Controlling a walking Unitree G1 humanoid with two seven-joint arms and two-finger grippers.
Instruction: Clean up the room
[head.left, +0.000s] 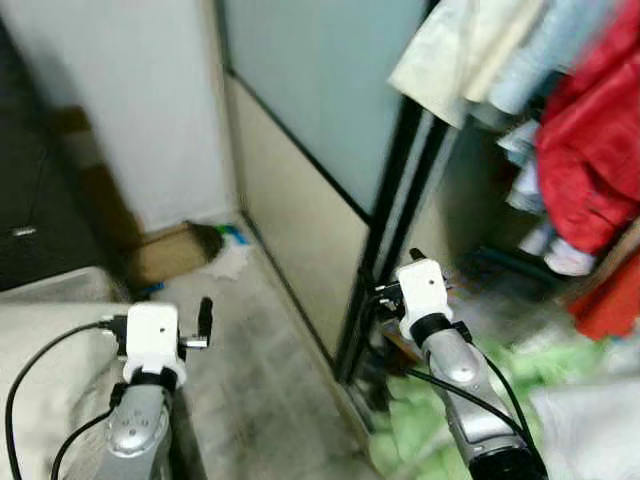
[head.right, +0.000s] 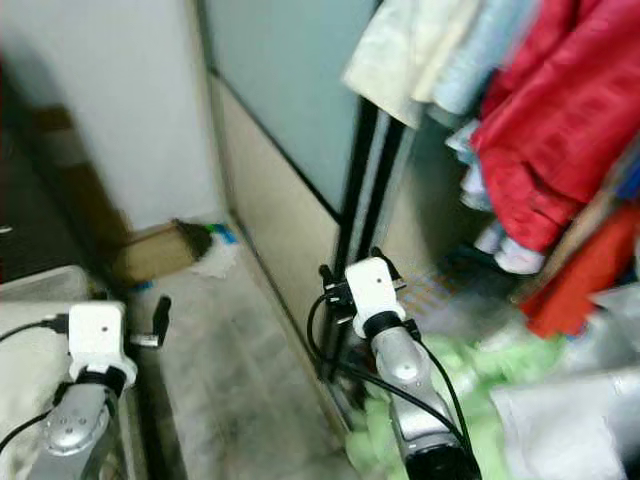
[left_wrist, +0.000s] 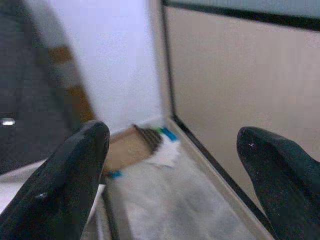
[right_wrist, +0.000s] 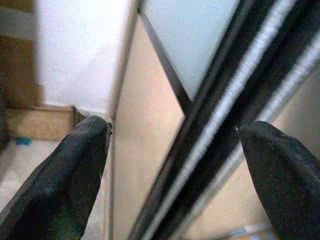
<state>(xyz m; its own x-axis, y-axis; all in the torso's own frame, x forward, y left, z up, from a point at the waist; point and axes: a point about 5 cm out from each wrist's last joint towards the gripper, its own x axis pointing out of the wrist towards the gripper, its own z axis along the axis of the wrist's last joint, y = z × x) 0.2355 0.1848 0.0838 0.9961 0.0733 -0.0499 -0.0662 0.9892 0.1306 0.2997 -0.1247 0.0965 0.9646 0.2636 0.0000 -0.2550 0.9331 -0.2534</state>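
Left tool (left_wrist: 172, 175) fingers apart | right tool (right_wrist: 175, 170) apart, facing wardrobe door (head.left: 330, 110) | red garment (head.left: 590, 150) hanging

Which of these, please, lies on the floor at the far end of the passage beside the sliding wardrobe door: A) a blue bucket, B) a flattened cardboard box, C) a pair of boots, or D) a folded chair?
B: a flattened cardboard box lies on the floor against the white wall, just past the end of the sliding door, with a white scrap beside it.
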